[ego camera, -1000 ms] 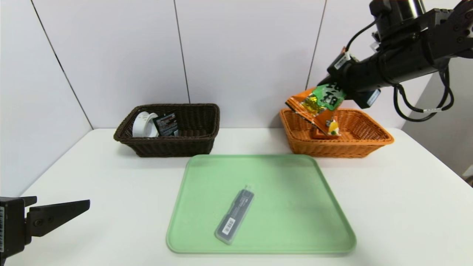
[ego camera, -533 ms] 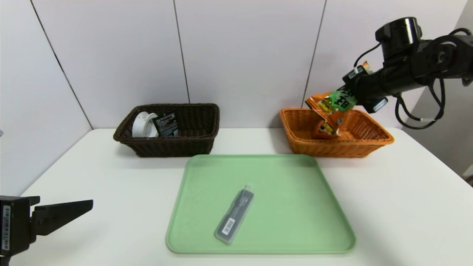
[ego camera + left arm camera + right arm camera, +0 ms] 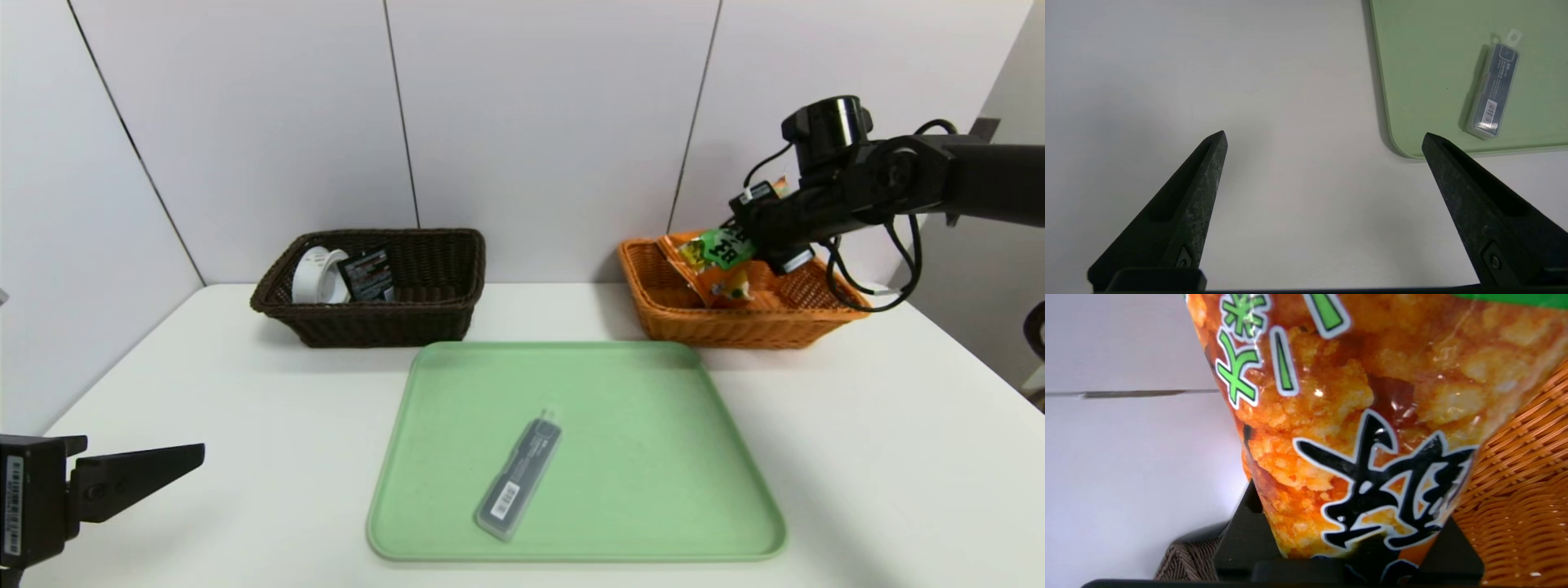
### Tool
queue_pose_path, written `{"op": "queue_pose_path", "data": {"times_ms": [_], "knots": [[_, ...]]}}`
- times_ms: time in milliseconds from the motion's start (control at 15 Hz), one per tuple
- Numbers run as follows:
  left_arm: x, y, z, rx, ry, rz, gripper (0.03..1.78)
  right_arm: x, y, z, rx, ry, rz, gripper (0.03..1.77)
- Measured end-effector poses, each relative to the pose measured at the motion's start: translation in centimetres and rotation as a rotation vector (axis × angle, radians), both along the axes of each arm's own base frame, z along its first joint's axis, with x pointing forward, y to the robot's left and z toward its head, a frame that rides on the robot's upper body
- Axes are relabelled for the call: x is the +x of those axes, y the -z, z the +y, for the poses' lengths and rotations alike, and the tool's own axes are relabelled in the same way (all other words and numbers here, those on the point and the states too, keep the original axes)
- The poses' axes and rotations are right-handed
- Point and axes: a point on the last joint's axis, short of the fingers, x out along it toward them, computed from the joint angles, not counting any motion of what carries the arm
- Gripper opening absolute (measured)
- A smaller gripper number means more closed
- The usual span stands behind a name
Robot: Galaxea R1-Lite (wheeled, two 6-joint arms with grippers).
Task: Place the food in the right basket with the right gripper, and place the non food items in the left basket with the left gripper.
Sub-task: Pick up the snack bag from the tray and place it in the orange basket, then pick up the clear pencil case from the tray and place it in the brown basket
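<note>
Currently; snack bag (image 3: 709, 260) between right gripper's (image 3: 747, 241) fingers

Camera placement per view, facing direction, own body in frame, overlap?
Head: on the head, forward and down over green tray and both baskets; left gripper and right arm show.
Left wrist: on that wrist, down at white table; both left fingers show.
Right wrist: on that wrist, at the snack bag, orange basket beyond; gripper partly shows.
Shared: tray, head and left wrist; bag, head and right wrist.
</note>
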Motion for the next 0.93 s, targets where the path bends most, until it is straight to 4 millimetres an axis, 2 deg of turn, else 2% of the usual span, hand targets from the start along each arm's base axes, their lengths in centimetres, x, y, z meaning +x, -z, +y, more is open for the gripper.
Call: {"op": "queue_pose_path", "data": {"times_ms": [267, 533, 733, 933], "knots": [[0.0, 0.0, 0.0, -0.001, 0.0, -0.002, 1.69, 0.4, 0.6, -0.1, -0.002, 0.004, 0.011, 1.11], [0.2, -1.0, -0.1, -0.018, 0.001, -0.038, 1.69, -0.4, -0.1, -0.3, -0.008, 0.008, 0.03, 1.35], [1.1, -3.1, -0.7, -0.05, 0.013, -0.088, 1.69, -3.2, -2.3, 0.0, -0.027, -0.007, 0.085, 1.46], [2.6, -4.3, -2.6, -0.059, 0.093, -0.085, 1.69, -8.0, -6.0, 1.0, -0.102, -0.085, 0.106, 1.54]]}}
